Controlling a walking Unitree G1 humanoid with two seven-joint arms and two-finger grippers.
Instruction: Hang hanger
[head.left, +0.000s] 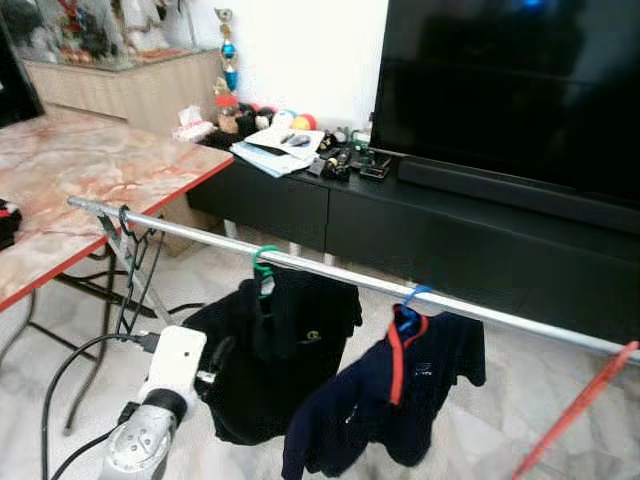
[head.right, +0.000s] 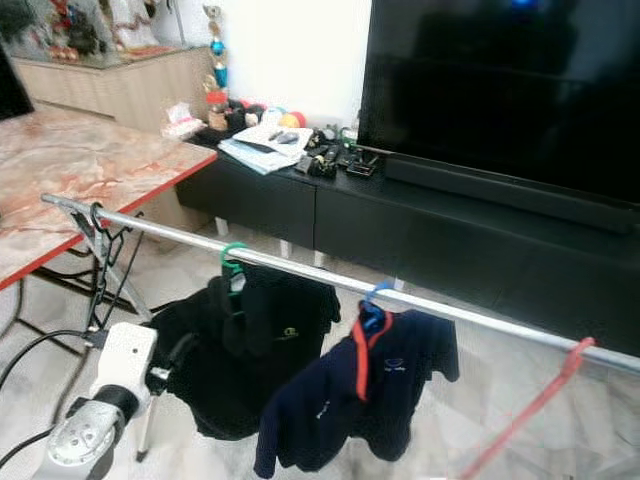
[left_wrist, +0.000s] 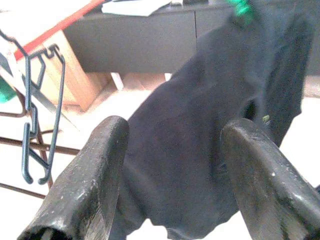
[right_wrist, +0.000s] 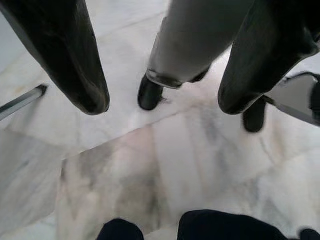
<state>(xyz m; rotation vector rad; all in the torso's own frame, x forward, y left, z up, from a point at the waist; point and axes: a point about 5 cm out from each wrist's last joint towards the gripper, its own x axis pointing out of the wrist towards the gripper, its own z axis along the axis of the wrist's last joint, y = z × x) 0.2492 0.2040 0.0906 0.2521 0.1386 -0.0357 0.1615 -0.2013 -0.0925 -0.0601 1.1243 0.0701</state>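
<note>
A silver rail (head.left: 330, 271) runs across in front of me. A green hanger (head.left: 264, 262) on it carries a black shirt (head.left: 290, 340). Further right, a blue hanger (head.left: 410, 299) holds a navy shirt with red trim (head.left: 400, 395). Empty dark hangers (head.left: 130, 250) dangle at the rail's left end, also in the left wrist view as dark hangers (left_wrist: 37, 125). My left gripper (head.left: 215, 362) is open, low and just left of the black shirt (left_wrist: 200, 125), with nothing between its fingers (left_wrist: 95, 170). My right gripper (right_wrist: 165, 105) is open and points down at the marble floor (right_wrist: 150, 165).
A marble-top table with a red edge (head.left: 90, 170) stands at the left, cables under it. A black TV cabinet (head.left: 450, 235) with clutter and a large TV (head.left: 510, 80) lie behind the rail. A red hanger (head.left: 575, 410) slants at the right. My own foot (right_wrist: 150, 92) is on the floor.
</note>
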